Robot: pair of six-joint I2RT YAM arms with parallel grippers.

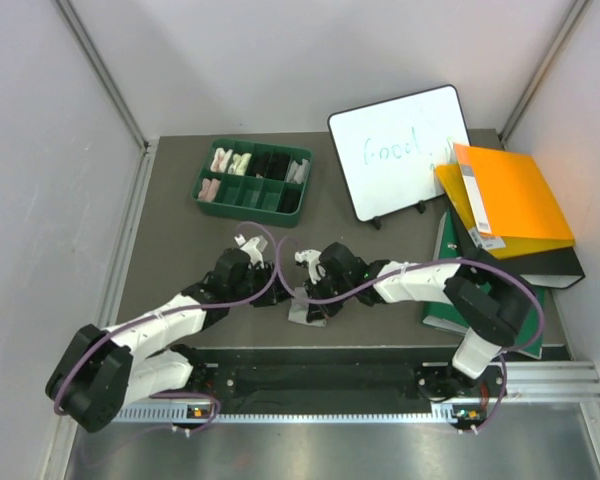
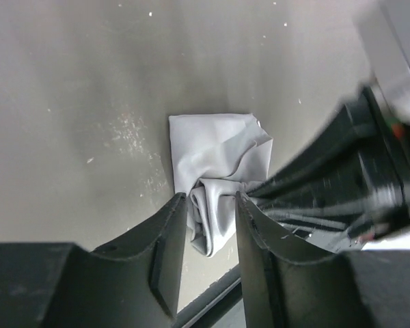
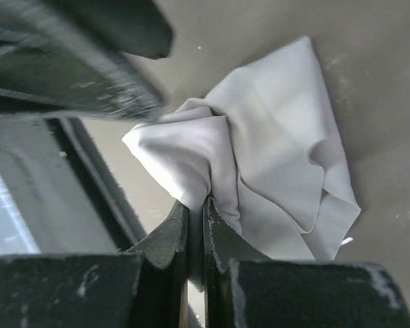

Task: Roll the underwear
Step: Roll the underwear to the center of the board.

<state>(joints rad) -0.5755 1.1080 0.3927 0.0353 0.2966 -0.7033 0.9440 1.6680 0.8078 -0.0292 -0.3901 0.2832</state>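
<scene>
At the near middle of the counter (image 1: 180,250), just ahead of the two arm bases, lies the grey underwear (image 1: 306,309), rumpled and partly gathered into a bunch at its near end. Both arms lean inward and meet over it.

From the left wrist, the left claw (image 2: 210,197) stands with its jaws parted, one finger on each side of the bunched end. The cloth fills most of the gap between them, and whether either finger presses on it cannot be told. Beyond the bunch, toward 12 o'clock in that view, the rest of the brief spreads flatter on the counter with a few soft creases. The other arm's dark, blurred body crowds in from 3 o'clock.

From the right wrist, the right claw (image 3: 197,201) is closed tight on a pinch of the grey fabric, the fingertips almost meeting with a fold drawn up between them. From that pinch the cloth fans out toward 1 o'clock in loose folds.

In the overhead view, a green tray (image 1: 245,212) with compartments sits at 11 o'clock from the underwear, holding small cloth rolls (image 1: 230,160) in white, pink and black. A whiteboard (image 1: 400,160) with handwriting stands at 1 o'clock. An orange folder (image 1: 515,195) lies on top of other binders at 2 o'clock, with a green binder (image 1: 435,310) flat at 3 o'clock under the right arm.
</scene>
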